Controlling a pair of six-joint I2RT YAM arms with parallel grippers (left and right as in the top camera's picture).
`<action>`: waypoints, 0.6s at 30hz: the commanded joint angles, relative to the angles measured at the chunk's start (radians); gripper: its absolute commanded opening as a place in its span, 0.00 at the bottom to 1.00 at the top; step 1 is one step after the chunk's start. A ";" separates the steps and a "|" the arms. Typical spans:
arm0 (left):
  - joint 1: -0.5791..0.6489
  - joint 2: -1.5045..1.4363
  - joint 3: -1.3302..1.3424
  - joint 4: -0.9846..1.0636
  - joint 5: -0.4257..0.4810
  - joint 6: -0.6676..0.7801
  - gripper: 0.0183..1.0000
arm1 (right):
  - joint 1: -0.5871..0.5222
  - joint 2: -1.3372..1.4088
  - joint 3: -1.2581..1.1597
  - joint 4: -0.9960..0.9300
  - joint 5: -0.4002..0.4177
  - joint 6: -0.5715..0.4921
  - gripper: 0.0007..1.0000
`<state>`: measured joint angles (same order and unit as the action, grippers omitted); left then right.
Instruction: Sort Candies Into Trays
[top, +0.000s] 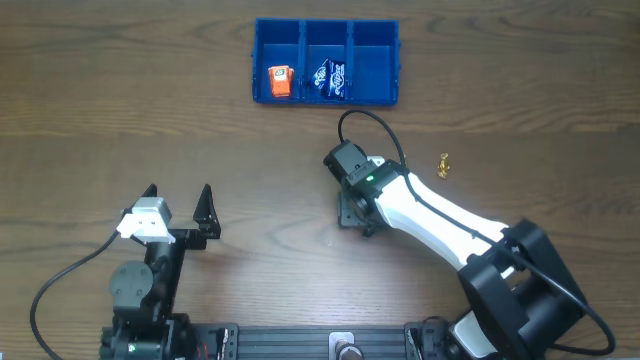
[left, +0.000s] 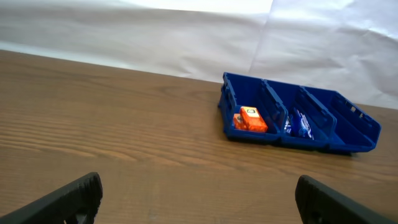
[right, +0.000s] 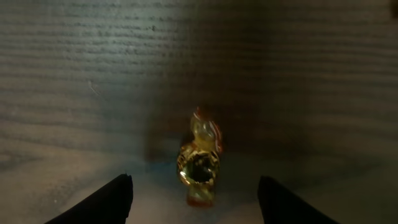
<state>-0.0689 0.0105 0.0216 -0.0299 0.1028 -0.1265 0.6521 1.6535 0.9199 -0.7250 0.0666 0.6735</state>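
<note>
Right gripper (right: 194, 190) hangs fingers-down over the brown wooden desk (top: 120, 120), fingers spread, holding nothing; the gold foil-wrapped twist candy (right: 200, 158) lies on the desk in the gap between them, touching neither; its long axis runs crosswise to the line joining the fingers, so closing should meet its narrow sides; whether it sits dead centre is hard to tell in the shadow. Left gripper (top: 178, 195) is spread and empty, well apart from the candy; right arm far nearer. Blue three-compartment plastic tray (top: 326, 23) lies farther out on the desk.
</note>
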 joint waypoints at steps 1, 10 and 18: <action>0.003 -0.007 -0.017 -0.037 0.021 0.004 1.00 | -0.001 -0.021 -0.018 0.021 -0.001 0.015 0.66; 0.003 -0.007 -0.017 -0.037 0.021 0.003 1.00 | -0.013 0.023 -0.018 0.040 0.010 0.015 0.56; 0.003 -0.007 -0.017 -0.037 0.021 0.003 1.00 | -0.013 0.046 -0.018 0.043 0.010 0.015 0.49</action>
<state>-0.0689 0.0105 0.0216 -0.0299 0.1028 -0.1265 0.6453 1.6722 0.9077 -0.6865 0.0635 0.6807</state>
